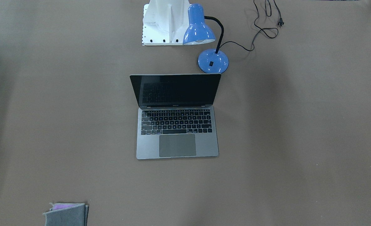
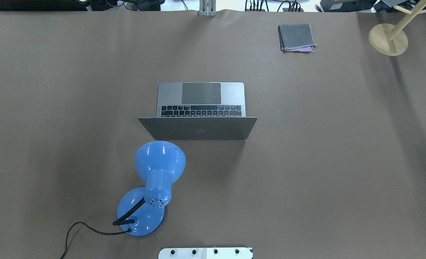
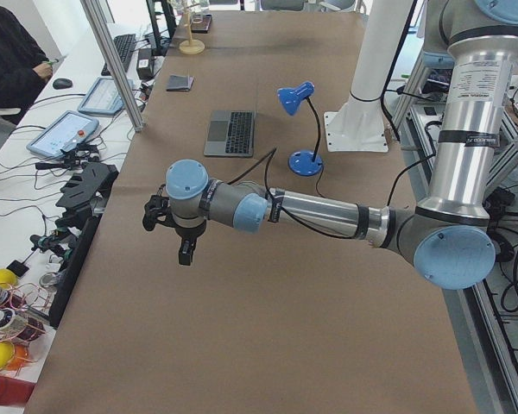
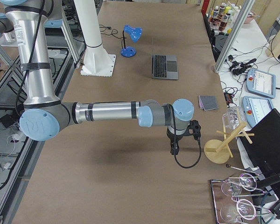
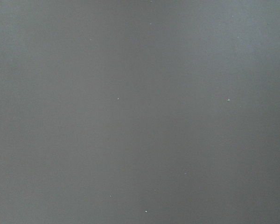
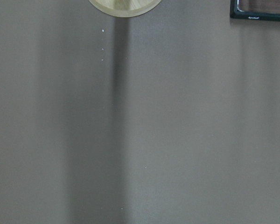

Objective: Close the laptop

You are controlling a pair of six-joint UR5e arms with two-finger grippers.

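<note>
Brown matte table covering (image 2: 342, 162), laid flat across the whole work area; you see it in every view.

Item 1: slim space-grey metal laptop with black keys (image 1: 176, 119). It sits mid-table, open, with a dark screen. The lid stands near upright and its back faces the robot. That suits a push on the lid's top edge, away from the robot and down. The closing step is not yet begun.

Item 2: glossy blue gooseneck desk lamp (image 2: 158, 162). Its base is just beside the lid's corner on the robot's left, and the shade leans towards the lid. You should judge the left approach as crowded.

Item 3: small folded grey cloth (image 2: 296, 36), at the far edge and well apart from the laptop. It has no part in the task.

Item 4: round pale wooden stand base (image 2: 388, 39), at the far right corner.

Item 5: left gripper (image 3: 183, 252), hanging fingers-down over bare table near the robot's left end. You cannot tell how far open it is; nothing is visibly held.

Item 6: right gripper (image 4: 173, 148), hanging likewise near the wooden stand, opening also not readable. Both are parked well apart from the laptop, probably a neutral starting pose.
</note>
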